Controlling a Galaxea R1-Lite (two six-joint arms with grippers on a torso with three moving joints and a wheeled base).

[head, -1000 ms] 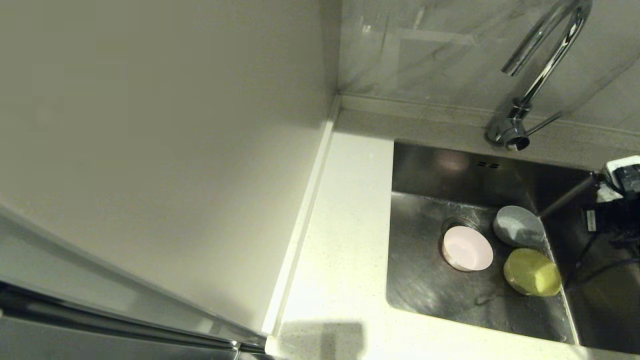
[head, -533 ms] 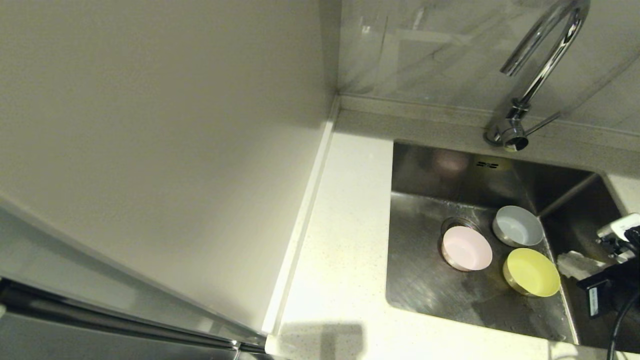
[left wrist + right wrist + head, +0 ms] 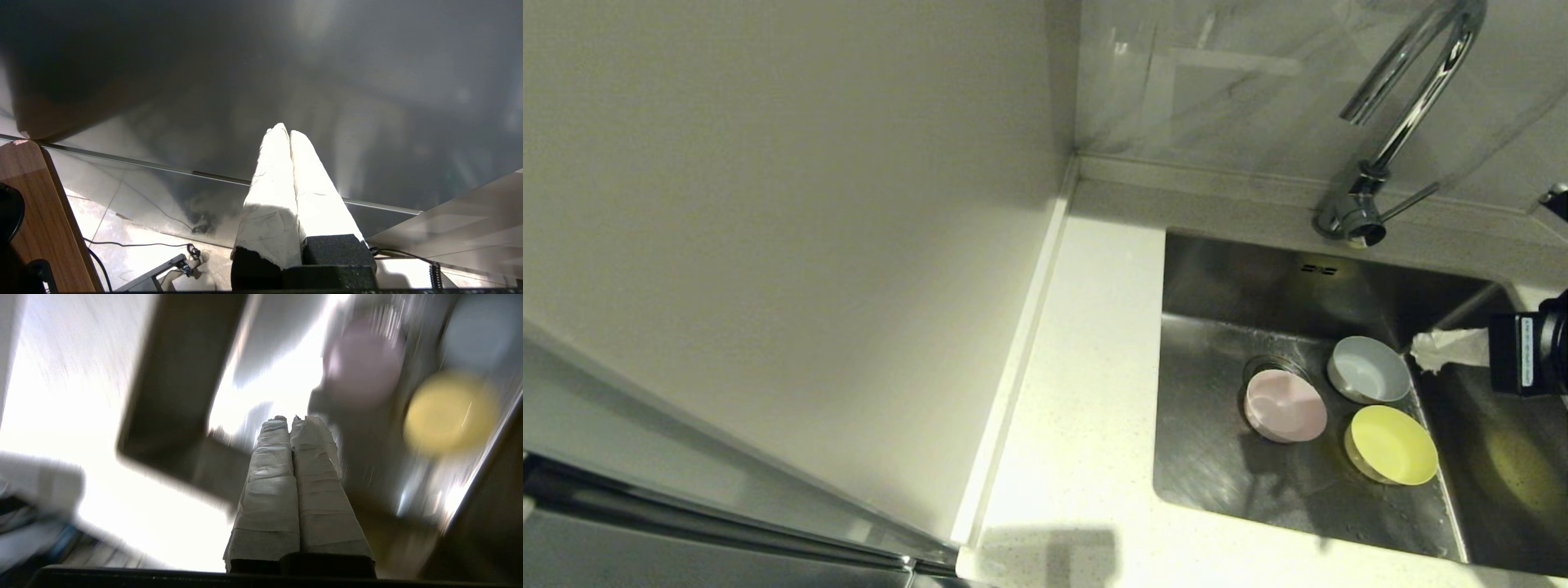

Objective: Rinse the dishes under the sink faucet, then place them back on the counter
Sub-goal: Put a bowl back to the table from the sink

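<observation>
Three small bowls stand upright in the steel sink (image 3: 1217,474): a pale pink bowl (image 3: 1286,406) over the drain, a blue-grey bowl (image 3: 1369,369) behind it, a yellow-green bowl (image 3: 1392,445) nearest me. The chrome gooseneck faucet (image 3: 1409,106) rises at the sink's back edge, its spout well above the bowls. My right gripper (image 3: 1421,351), fingers wrapped in white tape, is shut and empty at the right edge, just right of the blue-grey bowl and above the sink. In the right wrist view the pink bowl (image 3: 363,363) and yellow-green bowl (image 3: 449,412) lie beyond the gripper (image 3: 291,418). My left gripper (image 3: 284,130) is shut, parked low by a steel panel.
The off-white speckled counter (image 3: 1086,392) runs left of the sink and along its front. A tall pale panel (image 3: 768,245) stands on the left. A tiled wall (image 3: 1241,73) backs the faucet, whose thin lever (image 3: 1413,200) points right.
My right gripper has risen from low at the sink's right side to a spot level with the blue-grey bowl. The bowls have not moved.
</observation>
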